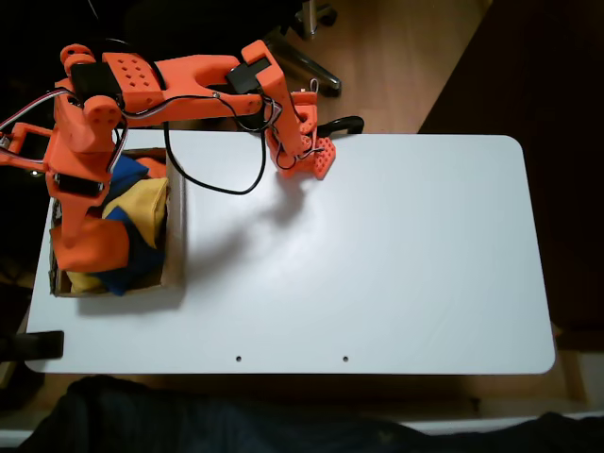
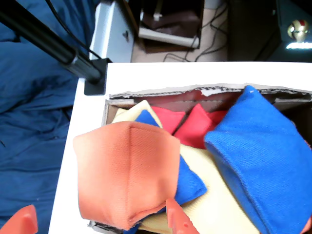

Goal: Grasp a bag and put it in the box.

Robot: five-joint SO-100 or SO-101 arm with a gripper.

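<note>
Fixed view, from above: the orange arm reached from its base at the tabletop's far edge across to the left, ending over the cardboard box at the tabletop's left end. The box held a pile of blue and yellow bean bags. The orange bag lay on the left side of that pile, inside the box, directly under the wrist; arm and bag shared one colour, so the boundary between them was hard to trace here.

Wrist view: the orange bag sat on top of the pile at the lower left, overlapping the box's near-left corner. A blue bag and a pale yellow one lay partly beneath it. A large blue bag took up the right side. Red bags lay against the far box wall.

Hand: two orange fingertips showed at the bottom edge, well apart, one either side of the bag's lower part. Jaws were spread wide. Whether the tips pressed on the bag could not be told; the fabric showed no pinching between them.

A black clamp sat on the tabletop's edge beyond the box.
</note>
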